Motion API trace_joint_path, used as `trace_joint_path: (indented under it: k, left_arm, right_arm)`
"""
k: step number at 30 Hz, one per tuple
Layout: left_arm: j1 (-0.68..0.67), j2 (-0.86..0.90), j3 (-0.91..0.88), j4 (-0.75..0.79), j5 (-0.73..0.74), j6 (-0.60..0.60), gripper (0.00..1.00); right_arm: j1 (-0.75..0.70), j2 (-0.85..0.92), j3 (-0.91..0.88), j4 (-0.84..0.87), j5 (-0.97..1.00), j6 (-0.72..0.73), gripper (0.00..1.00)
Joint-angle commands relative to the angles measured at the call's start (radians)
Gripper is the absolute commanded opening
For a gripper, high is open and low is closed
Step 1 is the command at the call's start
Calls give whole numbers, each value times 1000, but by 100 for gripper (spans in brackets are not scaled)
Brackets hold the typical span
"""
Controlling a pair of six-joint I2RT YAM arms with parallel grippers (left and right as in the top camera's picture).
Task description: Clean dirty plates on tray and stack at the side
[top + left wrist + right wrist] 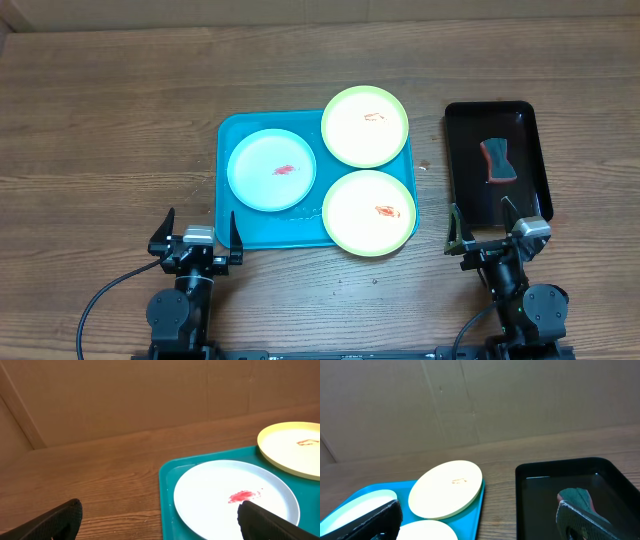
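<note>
The turquoise tray point(258, 230) lies mid-table and holds three plates. A pale blue plate point(271, 170) sits on its left part, with a red smear. Two yellow-green rimmed plates take the right part, one at the back point(365, 126) and one at the front point(369, 212), each smeared. My left gripper point(198, 236) stands open near the tray's front left corner, empty. In the left wrist view the pale blue plate point(220, 490) lies just ahead of the open gripper point(159, 510). My right gripper point(497, 232) is open and empty, in front of the black tray.
A narrow black tray point(468, 140) stands right of the turquoise one and holds a red and green sponge point(496, 161). The right wrist view shows that sponge point(575, 495) behind the right finger. A brown cardboard wall closes the table's far side.
</note>
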Motion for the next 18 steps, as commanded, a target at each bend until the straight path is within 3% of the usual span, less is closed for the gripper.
trace_joint_path:
  k: [1,18]
  left_arm:
    - [5,-10,-6,4,2,-10,100]
    - [5,-10,16,1,2,-11,100]
  right_arm:
    - [5,-8,-10,3,5,7,100]
    - [5,-8,-10,6,5,6,100]
